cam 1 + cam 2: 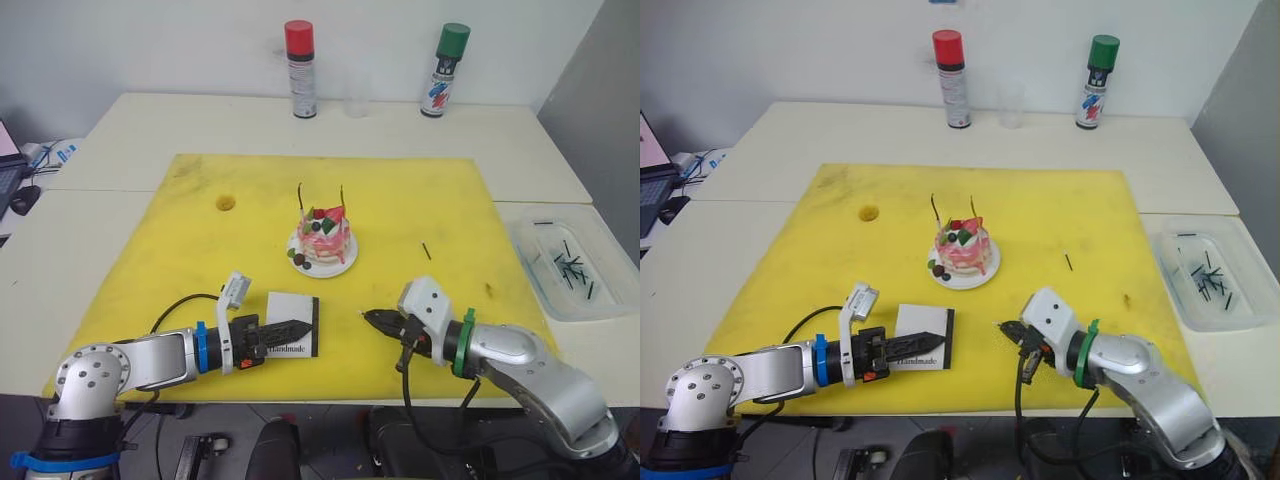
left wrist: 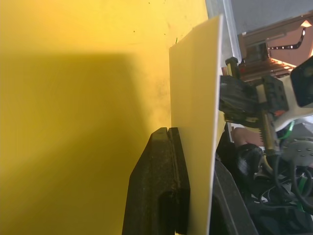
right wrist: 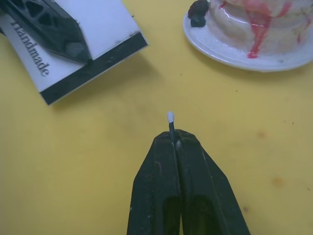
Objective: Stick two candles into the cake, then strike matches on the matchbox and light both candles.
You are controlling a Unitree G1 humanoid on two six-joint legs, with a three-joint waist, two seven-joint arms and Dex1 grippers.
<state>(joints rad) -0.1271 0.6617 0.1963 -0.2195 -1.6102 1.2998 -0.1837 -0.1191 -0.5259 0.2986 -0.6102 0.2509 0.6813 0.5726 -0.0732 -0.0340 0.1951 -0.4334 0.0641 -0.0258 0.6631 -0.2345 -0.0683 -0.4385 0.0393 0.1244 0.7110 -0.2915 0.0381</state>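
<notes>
Spreading across the pale table (image 1: 140,130), a large square yellow foam mat (image 1: 420,200) carries everything, with a clear plastic tray (image 1: 535,262) of spare dark sticks off its right edge and two spray cans well beyond its far edge. Near the mat's middle sits the small round pink-and-white cake (image 1: 324,238) on its white plate, two thin candles (image 1: 300,197) already upright in it. Nearer and left, the flat white "Handmade" matchbox (image 1: 293,325) lies pinned in the left end effector (image 1: 296,327), its fingers closed over the card. The right end effector (image 3: 174,140) is pinched tight on a short dark match (image 3: 170,122), white tip just proud. That match looks light and brittle, so hold close to the head. Bare mat between box and match leaves open room for striking.
</notes>
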